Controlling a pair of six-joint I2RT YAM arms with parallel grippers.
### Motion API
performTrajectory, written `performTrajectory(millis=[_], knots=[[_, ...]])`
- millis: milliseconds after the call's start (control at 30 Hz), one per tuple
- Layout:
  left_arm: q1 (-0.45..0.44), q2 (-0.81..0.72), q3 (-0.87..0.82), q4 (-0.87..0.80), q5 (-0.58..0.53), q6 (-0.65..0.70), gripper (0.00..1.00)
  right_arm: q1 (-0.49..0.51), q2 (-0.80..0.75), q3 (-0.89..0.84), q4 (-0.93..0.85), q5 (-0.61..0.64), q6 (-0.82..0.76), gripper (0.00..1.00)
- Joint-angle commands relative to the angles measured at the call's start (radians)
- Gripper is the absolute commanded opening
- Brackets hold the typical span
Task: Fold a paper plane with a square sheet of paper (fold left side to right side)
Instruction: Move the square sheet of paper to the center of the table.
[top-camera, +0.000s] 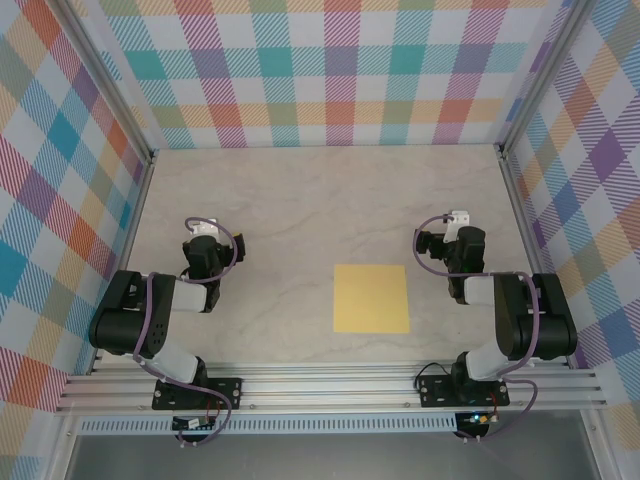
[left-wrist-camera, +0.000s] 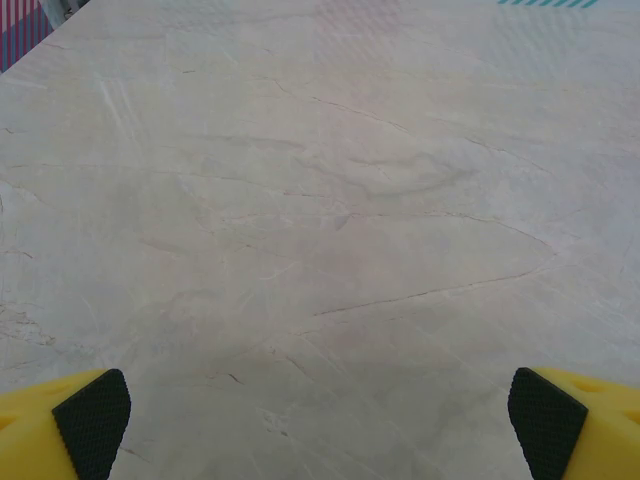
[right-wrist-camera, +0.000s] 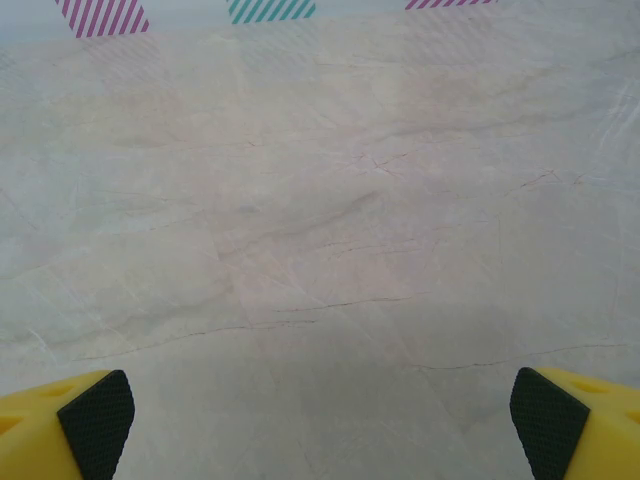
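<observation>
Grippers, both arms, neither touching the paper. On the left gripper (left-wrist-camera: 320, 430) your wrist view shows the jaws spread wide, one black pad (left-wrist-camera: 92, 420) at each lower corner, and nothing held; only the pale veined table (left-wrist-camera: 320, 200) lies between them. The right gripper (right-wrist-camera: 320, 430) stands the same way, wide apart and empty, with its pads (right-wrist-camera: 95, 420) framing bare tabletop.

Moving outward, the overhead view shows both arms folded back near their bases, wrists pointing toward the far wall. The square sheet of paper (top-camera: 371, 298) lies flat and unfolded on the table between the two arms, close to the near rail. Its edges run square to the table's edges, so it offers no long axis. By your task, the crease should run from near to far.

Note the relation that governs the coming move:
- **Right gripper:** the sheet sits just to its left and slightly back toward the bases, which makes the right arm clearly the nearer one.
- **Left gripper:** it stands well apart from the sheet, but the sheet's left edge, the one to be carried over, faces it.

Expect a sideways and downward reach. Thin paper lying flush on the table will probably resist a clean pinch at the edge.
</observation>
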Motion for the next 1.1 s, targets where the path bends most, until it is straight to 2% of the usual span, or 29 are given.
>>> performTrajectory(millis=[0, 600, 667, 767, 833, 900, 1067], knots=[[0.012, -0.007, 0.013, 0.011, 0.010, -0.003, 1.00, -0.004, 0.004, 0.005, 0.031, -0.020, -0.008, 1.00], [0.013, -0.010, 0.009, 0.017, 0.011, -0.004, 1.00, -0.004, 0.005, 0.005, 0.030, -0.020, -0.007, 1.00], [0.012, -0.043, 0.025, -0.030, 0.012, -0.004, 1.00, -0.004, 0.003, 0.003, 0.033, -0.020, -0.007, 0.99], [0.011, -0.144, 0.065, -0.182, 0.054, 0.017, 1.00, -0.004, -0.034, 0.043, -0.075, 0.018, 0.010, 1.00], [0.009, -0.219, 0.100, -0.296, 0.063, 0.015, 1.00, -0.004, -0.095, 0.128, -0.320, 0.085, 0.034, 1.00], [0.007, -0.286, 0.124, -0.366, 0.091, -0.034, 1.00, -0.004, -0.141, 0.217, -0.516, 0.099, 0.039, 1.00], [-0.026, -0.352, 0.229, -0.527, 0.274, -0.206, 1.00, -0.004, -0.299, 0.282, -0.774, 0.059, 0.123, 1.00]])
